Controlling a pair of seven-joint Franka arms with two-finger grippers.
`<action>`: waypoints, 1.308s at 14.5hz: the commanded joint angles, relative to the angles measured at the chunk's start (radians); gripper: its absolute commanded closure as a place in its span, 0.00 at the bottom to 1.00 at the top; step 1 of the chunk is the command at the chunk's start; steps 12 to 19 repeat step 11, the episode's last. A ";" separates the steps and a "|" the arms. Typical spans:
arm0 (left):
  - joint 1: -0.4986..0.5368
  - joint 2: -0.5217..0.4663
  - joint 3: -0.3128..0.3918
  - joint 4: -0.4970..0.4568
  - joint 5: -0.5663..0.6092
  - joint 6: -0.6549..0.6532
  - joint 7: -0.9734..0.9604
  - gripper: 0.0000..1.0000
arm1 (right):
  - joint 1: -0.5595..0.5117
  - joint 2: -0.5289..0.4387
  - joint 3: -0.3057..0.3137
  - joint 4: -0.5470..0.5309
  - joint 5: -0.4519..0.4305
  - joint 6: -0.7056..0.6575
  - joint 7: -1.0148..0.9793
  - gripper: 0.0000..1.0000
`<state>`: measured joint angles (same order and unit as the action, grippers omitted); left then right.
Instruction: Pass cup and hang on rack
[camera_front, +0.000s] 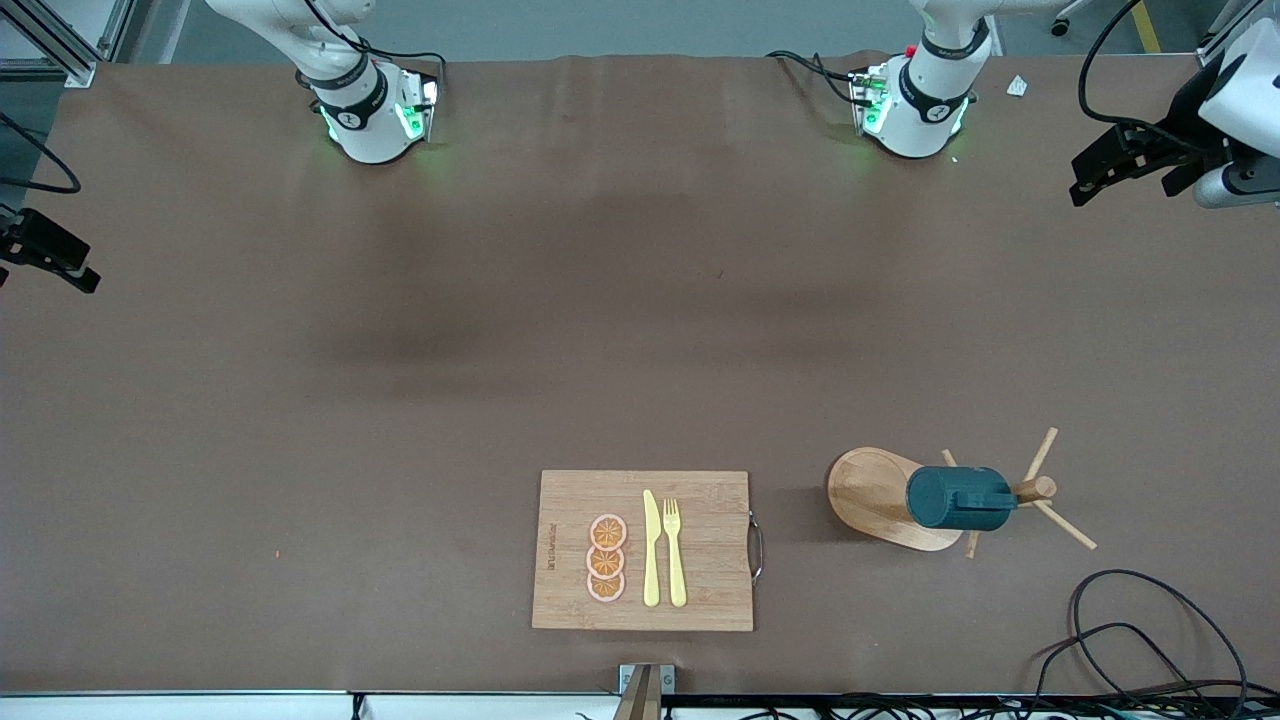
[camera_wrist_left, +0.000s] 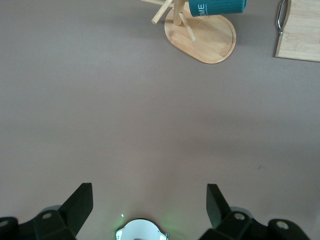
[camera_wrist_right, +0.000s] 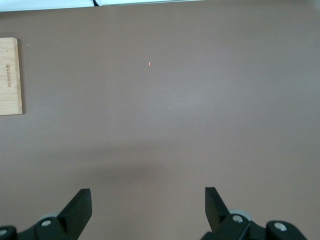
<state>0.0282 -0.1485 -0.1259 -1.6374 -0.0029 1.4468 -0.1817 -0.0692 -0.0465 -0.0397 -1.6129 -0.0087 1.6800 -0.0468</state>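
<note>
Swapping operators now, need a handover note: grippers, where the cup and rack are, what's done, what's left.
Left gripper: open, empty, up over bare table near its own base; arm waits.
Right gripper: open, empty, over bare table at its own end; arm waits too.
Cup: hanging sideways on the rack, over its oval base, toward the left arm's end of the table.
Cutting board with knife, fork and three orange slices lies beside the rack, untouched.
Done: cup looks hung, both grippers clear of it.
Left: apparently nothing; just confirm the cup sits securely on its peg.
</note>
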 joint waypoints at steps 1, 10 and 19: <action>-0.010 -0.010 -0.003 0.004 0.021 -0.016 0.018 0.00 | -0.009 -0.012 0.004 -0.002 -0.017 -0.002 0.012 0.00; -0.005 0.021 -0.040 0.037 0.023 -0.017 0.014 0.00 | -0.012 -0.012 0.003 -0.005 -0.014 -0.002 0.012 0.00; -0.005 0.021 -0.040 0.039 0.021 -0.017 0.013 0.00 | -0.012 -0.012 0.003 -0.005 -0.014 0.000 0.012 0.00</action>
